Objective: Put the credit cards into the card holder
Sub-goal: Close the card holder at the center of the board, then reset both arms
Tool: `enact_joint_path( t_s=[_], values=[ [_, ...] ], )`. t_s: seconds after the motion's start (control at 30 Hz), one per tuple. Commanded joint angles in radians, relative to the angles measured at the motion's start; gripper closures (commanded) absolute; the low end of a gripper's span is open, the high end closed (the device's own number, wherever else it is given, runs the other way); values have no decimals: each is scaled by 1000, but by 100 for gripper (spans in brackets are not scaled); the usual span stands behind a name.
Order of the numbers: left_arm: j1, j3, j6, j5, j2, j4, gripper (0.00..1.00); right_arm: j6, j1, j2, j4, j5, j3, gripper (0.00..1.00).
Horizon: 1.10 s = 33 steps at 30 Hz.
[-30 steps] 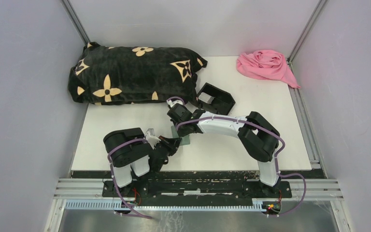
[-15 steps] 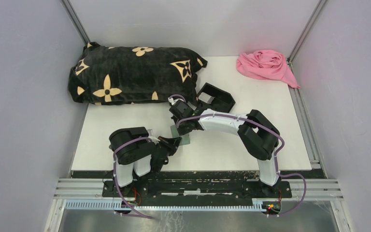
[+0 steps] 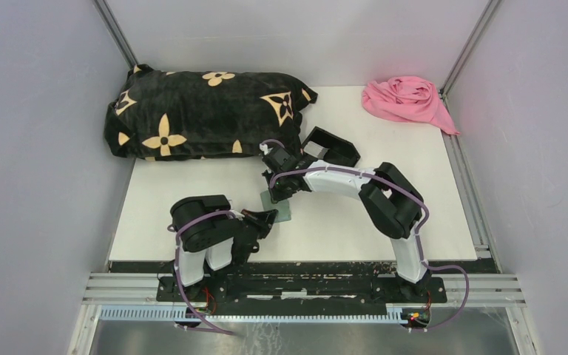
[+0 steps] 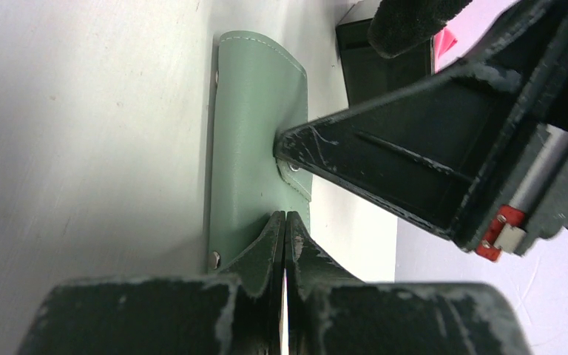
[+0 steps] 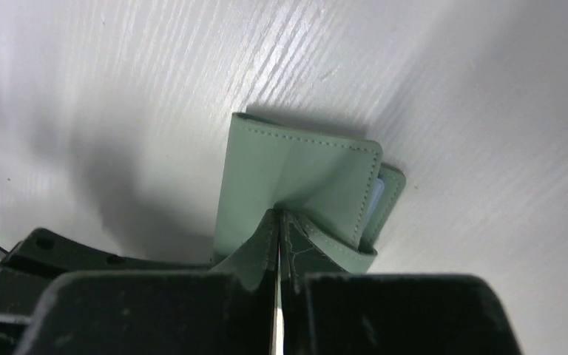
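The sage-green card holder [image 3: 284, 210] lies folded shut on the white table, just ahead of the left arm. In the left wrist view the card holder [image 4: 255, 126] bulges up in a curve, and my left gripper [image 4: 285, 216] is shut with its tips resting on the near end. The right gripper [image 4: 282, 148] comes in from the right, touching down beside the snap. In the right wrist view my right gripper [image 5: 278, 214] is shut, its tips pressing the top flap of the card holder [image 5: 296, 163]. A pale blue credit card edge [image 5: 374, 194] peeks out between the flaps.
A black open-topped box [image 3: 330, 150] stands just beyond the right wrist. A black cushion with tan flowers [image 3: 200, 111] fills the back left. A pink cloth [image 3: 407, 100] lies at the back right corner. Grey walls close in both sides.
The right wrist has swung a little farther back while its tips stay on the card holder. The left arm's elbow has shifted slightly right. Both grippers stay shut.
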Motion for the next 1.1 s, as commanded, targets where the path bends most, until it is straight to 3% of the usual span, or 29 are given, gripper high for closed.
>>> enact_joint_path(
  t_s=[0.0, 0.27, 0.33, 0.47, 0.7, 0.9, 1.07],
  values=[
    [-23, -35, -3, -31, 12, -239, 97, 1, -35, 79, 25, 38, 13, 99],
    [-36, -32, 4, -43, 1, -230, 97, -5, -54, 51, 32, 12, 0, 99],
    [-36, -37, 35, -47, -26, -207, 89, -14, -52, 20, 47, 5, -3, 94],
    [-35, -18, 145, -59, -160, -243, 69, -53, -47, -22, 12, 31, 36, 74],
    [-36, 176, 427, -119, -611, -790, 46, -119, -34, -104, 0, 99, 67, 51],
    [-39, 265, 544, -155, -867, -1065, 43, -155, -15, -208, 6, 154, 65, 42],
    [-39, 296, 633, -180, -1019, -1263, 38, -181, 24, -353, 50, 335, -35, 40]
  ],
)
